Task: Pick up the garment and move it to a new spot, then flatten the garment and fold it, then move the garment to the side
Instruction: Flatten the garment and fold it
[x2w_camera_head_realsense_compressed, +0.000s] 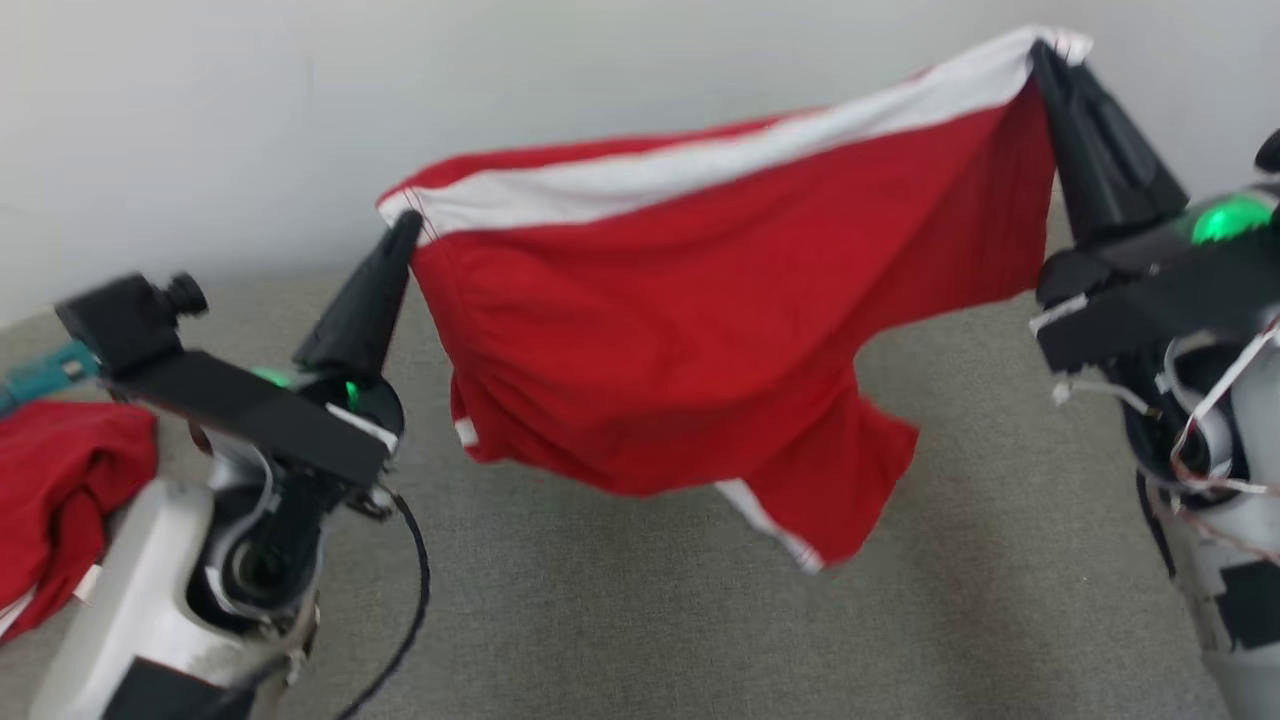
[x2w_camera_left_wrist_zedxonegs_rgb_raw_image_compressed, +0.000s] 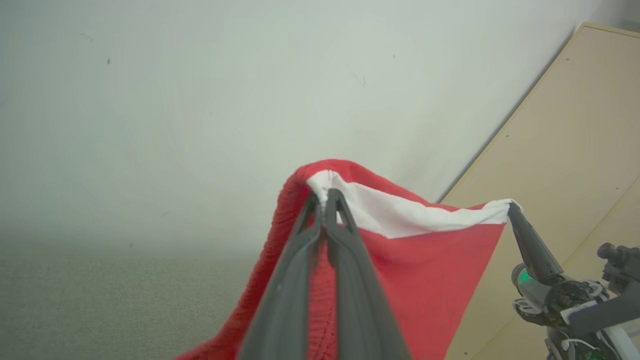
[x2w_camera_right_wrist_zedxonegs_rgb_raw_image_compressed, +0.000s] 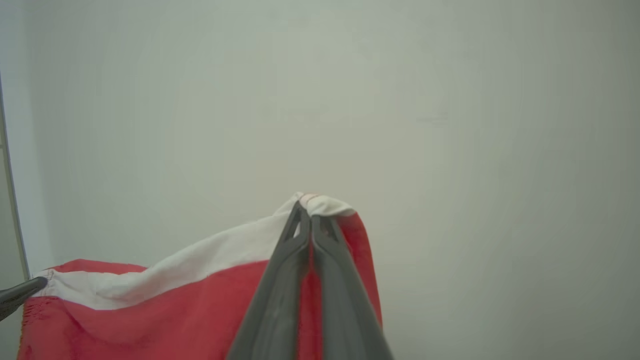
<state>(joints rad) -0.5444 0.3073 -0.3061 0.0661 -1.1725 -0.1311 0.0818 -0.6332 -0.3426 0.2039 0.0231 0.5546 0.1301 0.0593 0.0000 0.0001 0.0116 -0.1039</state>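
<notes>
Red garment (x2w_camera_head_realsense_compressed: 700, 330) with white band hanging in air above grey surface (x2w_camera_head_realsense_compressed: 620, 620), stretching between both grippers. Left gripper (x2w_camera_head_realsense_compressed: 408, 222) pinching one top corner, fingers pressing together on white band. Right gripper (x2w_camera_head_realsense_compressed: 1042, 52) pinching opposite corner, sitting higher in head view. Lower hem dangling free. Second red cloth (x2w_camera_head_realsense_compressed: 60, 490) lying at far left.

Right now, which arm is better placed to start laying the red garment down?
Probably the left: the left gripper holds the red garment lower, nearer the grey surface; the right gripper is higher.
</notes>
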